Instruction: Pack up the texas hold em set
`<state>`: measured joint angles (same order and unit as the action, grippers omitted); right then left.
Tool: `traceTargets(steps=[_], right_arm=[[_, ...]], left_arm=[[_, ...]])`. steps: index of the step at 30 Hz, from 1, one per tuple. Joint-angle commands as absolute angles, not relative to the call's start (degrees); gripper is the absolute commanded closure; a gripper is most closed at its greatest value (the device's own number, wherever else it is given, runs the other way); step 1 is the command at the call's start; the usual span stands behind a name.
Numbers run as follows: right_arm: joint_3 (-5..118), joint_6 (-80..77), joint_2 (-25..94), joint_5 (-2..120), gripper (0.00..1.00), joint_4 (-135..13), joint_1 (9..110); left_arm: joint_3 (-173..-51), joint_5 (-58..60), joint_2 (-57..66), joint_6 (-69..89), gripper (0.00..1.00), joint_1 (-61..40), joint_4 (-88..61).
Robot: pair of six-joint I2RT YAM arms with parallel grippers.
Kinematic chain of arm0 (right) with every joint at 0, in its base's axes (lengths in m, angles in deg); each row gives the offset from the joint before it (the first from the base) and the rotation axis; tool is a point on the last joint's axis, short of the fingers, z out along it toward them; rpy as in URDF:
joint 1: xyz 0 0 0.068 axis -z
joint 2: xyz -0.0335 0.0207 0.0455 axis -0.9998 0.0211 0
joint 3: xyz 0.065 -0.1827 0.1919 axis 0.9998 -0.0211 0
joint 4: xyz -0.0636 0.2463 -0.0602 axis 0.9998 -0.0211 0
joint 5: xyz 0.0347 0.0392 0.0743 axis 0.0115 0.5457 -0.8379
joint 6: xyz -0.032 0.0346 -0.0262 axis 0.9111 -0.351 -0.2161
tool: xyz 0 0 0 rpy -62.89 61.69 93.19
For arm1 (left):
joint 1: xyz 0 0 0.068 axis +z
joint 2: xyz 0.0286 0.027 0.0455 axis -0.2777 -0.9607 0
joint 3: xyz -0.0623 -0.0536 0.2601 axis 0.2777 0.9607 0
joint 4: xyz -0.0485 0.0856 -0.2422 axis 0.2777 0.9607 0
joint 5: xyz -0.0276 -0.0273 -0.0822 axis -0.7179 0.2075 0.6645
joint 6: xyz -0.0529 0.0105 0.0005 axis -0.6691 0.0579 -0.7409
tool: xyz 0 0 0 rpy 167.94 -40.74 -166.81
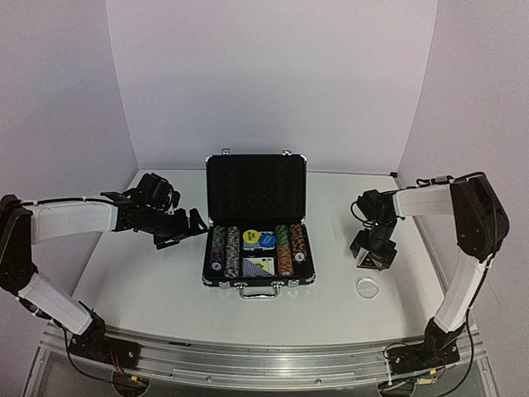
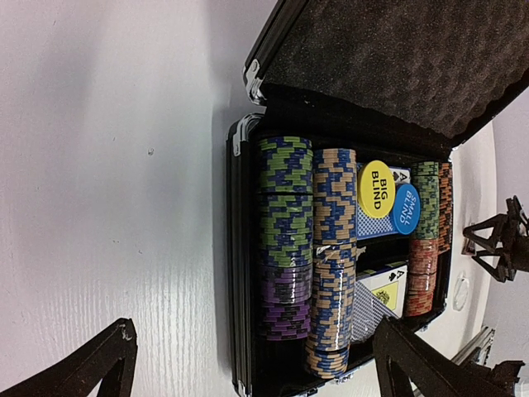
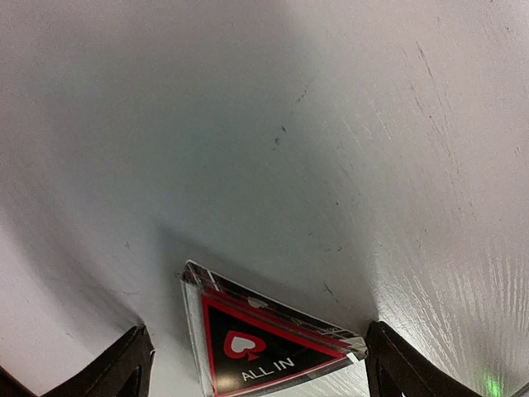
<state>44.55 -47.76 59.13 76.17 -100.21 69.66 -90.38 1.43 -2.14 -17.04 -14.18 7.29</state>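
Note:
The black briefcase (image 1: 258, 283) lies open at the table's middle with its foam lid (image 1: 256, 186) upright. Rows of striped poker chips (image 2: 285, 231) fill it, with a yellow disc (image 2: 375, 188), a blue disc (image 2: 406, 208) and blue-backed card decks (image 2: 384, 294) between them. My left gripper (image 1: 186, 230) hangs open just left of the case, fingers (image 2: 91, 364) spread. My right gripper (image 1: 372, 256) is low over the dark triangular "ALL IN" button (image 3: 264, 347), which lies flat on the table. Its jaws stand on either side of the button, the right finger (image 3: 397, 364) near a corner. A clear disc (image 1: 367, 287) lies just in front.
White walls close in the back and both sides of the table (image 1: 140, 281). A metal rail (image 1: 264, 360) with both arm bases runs along the near edge.

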Motion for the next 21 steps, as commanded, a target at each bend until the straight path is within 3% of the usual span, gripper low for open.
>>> traceTargets(steps=[1,13,21], right_arm=[[43.1,-47.4,61.2,74.4,0.16,-98.7,69.9],[42.2,-47.0,61.2,74.7,0.31,-98.7,69.9],[42.3,-45.9,59.1,75.8,0.47,-98.7,70.0]], left_arm=[[-92.5,1.2,-1.5,-16.6,0.0,-13.9,6.1],[-92.5,0.8,-1.2,-16.7,0.0,-13.9,6.7],[-92.9,0.6,-1.4,-16.8,0.0,-13.9,6.7]])
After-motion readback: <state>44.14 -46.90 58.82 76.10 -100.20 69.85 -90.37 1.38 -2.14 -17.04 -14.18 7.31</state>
